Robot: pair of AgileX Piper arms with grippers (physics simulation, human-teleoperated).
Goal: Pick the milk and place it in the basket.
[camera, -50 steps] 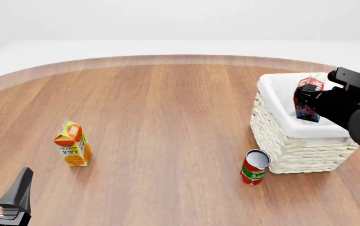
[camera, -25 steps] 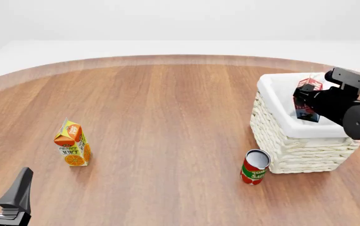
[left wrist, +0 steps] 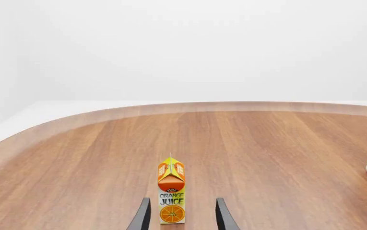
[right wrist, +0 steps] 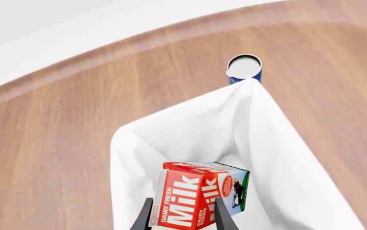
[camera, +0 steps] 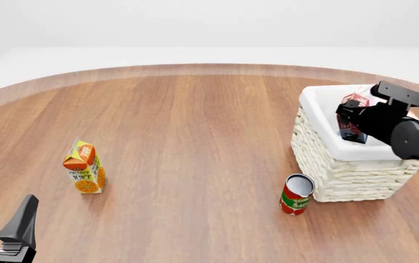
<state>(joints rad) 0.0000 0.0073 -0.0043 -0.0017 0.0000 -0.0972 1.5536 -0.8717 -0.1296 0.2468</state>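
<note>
My right gripper pinches the milk over the basket; my left gripper is spread

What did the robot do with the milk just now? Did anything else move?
The right pincer, still shut on the milk, carried it a little further over the basket, away from the camera and towards the left. The milk has not been let go. The juice carton, the red can and the left pincer stayed where they were.

Milk (gripped) over basket
</note>
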